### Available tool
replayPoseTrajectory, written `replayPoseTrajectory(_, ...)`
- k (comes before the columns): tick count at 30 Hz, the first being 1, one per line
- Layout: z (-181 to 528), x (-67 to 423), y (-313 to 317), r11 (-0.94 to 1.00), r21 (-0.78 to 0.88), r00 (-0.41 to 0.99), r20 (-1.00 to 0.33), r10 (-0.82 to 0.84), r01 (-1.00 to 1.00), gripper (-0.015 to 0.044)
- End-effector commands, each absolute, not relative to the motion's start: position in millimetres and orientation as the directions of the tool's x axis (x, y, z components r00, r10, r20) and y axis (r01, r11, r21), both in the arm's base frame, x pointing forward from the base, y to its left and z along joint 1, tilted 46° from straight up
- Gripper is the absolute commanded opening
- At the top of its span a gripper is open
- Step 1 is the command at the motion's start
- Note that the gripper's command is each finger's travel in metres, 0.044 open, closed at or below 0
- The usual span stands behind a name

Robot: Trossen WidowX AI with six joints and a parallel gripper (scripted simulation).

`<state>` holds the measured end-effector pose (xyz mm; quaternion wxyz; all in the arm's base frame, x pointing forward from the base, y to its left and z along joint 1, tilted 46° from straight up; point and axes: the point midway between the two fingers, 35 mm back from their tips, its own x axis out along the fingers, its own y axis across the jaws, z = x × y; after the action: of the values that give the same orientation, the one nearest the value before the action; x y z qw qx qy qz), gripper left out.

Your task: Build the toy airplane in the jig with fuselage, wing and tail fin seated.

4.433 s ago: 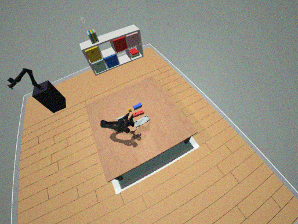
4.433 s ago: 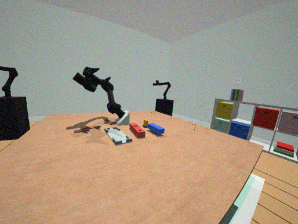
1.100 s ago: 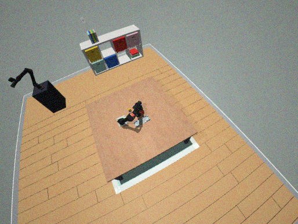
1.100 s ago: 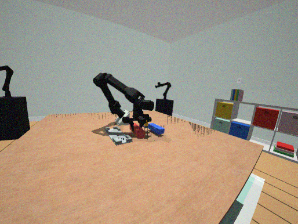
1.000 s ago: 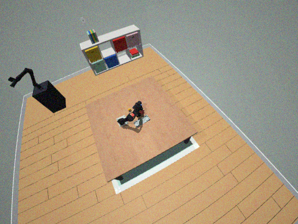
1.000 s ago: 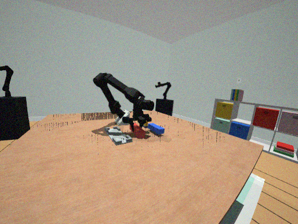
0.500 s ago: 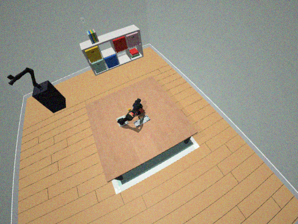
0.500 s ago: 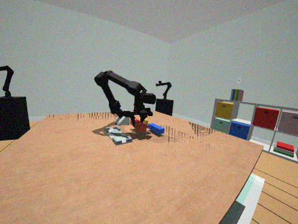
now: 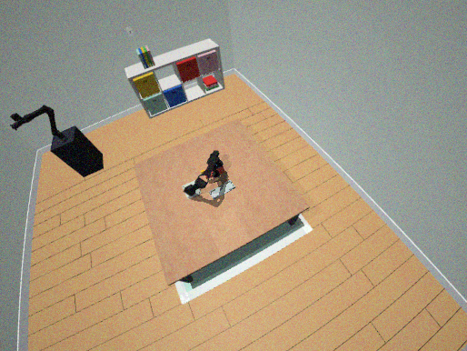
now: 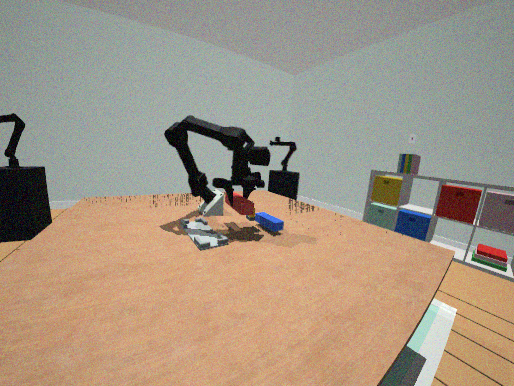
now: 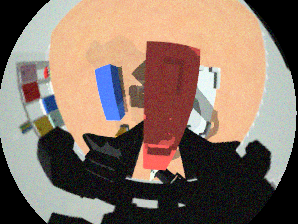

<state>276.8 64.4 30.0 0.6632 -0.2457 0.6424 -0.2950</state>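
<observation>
The red fuselage is clasped between the fingers of my gripper, raised above the table. Its long body points away from the gripper in the wrist view. The blue wing lies beyond it, on the left in the wrist view. The small yellow tail fin is mostly hidden by the gripper in the wrist view. The pale grey jig lies on the other side of the fuselage, with no part in its cradle; the fuselage partly covers it in the wrist view.
The arm's white base bracket stands on the wooden table behind the jig. A shelf with coloured boxes stands off the table. Another black arm on a black pedestal stands apart.
</observation>
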Motion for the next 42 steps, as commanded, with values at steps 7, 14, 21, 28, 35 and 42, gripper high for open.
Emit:
replayPoseTrajectory(7, 53.1, 273.1, 85.8, 0.708, -0.701, 0.002, -0.711, -0.704, 0.083, 0.0000)
replayPoseTrajectory(14, 62.6, 271.2, 90.7, 0.707, -0.702, 0.001, -0.710, -0.705, 0.081, 0.0000)
replayPoseTrajectory(21, 69.5, 274.9, 69.4, 0.714, -0.698, 0.002, -0.715, -0.699, 0.050, 0.0000)
replayPoseTrajectory(28, 76.4, 276.7, 47.3, 0.718, -0.696, 0.003, -0.718, -0.696, 0.020, 0.0000)
replayPoseTrajectory(35, 82.3, 276.2, 26.7, 0.719, -0.695, 0.004, -0.719, -0.695, -0.010, 0.0000)
replayPoseTrajectory(42, 86.9, 273.8, 8.1, 0.719, -0.694, 0.003, -0.719, -0.695, -0.040, 0.0000)
